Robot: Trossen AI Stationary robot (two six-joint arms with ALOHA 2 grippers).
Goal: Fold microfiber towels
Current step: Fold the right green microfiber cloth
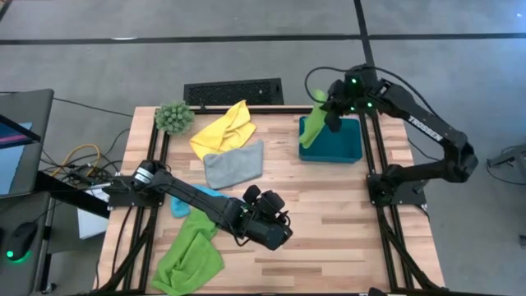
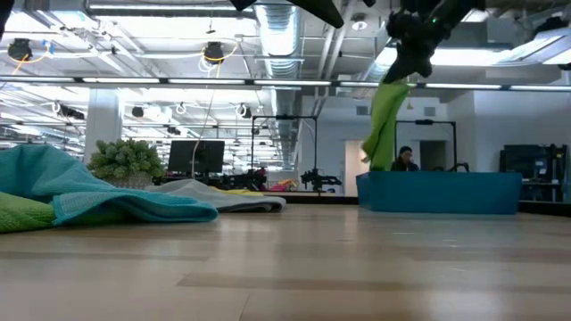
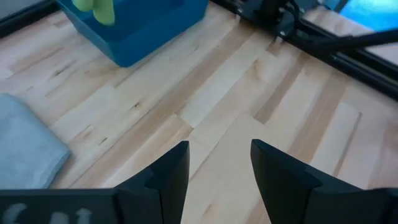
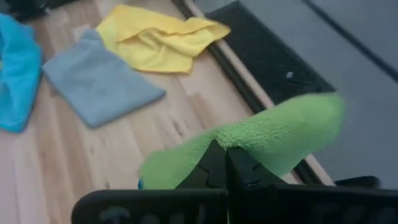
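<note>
Left gripper [image 1: 275,233] hovers over bare tabletop [image 1: 345,214], well short of blue rectangular plastic bin [image 1: 349,150]; jaws part open, empty.

Right gripper [image 1: 329,115] above bin's edge, jaws clamped on folded lime-green microfiber towel [image 1: 313,130] hanging toward bin.

Judgement: lower until towel rests inside bin before release, so fold stays.

Count, away from bin: one lime-green cloth [image 1: 187,256], one light-blue cloth [image 1: 182,205], one grey cloth [image 1: 234,164], one yellow cloth [image 1: 223,130].

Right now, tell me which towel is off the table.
The lime green towel pinched by the right gripper, hanging over the blue bin; the others lie on the table.

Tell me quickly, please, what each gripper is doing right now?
Left gripper: open, holding nothing.
Right gripper: shut on the lime green microfiber towel, above the blue plastic bin.
</note>
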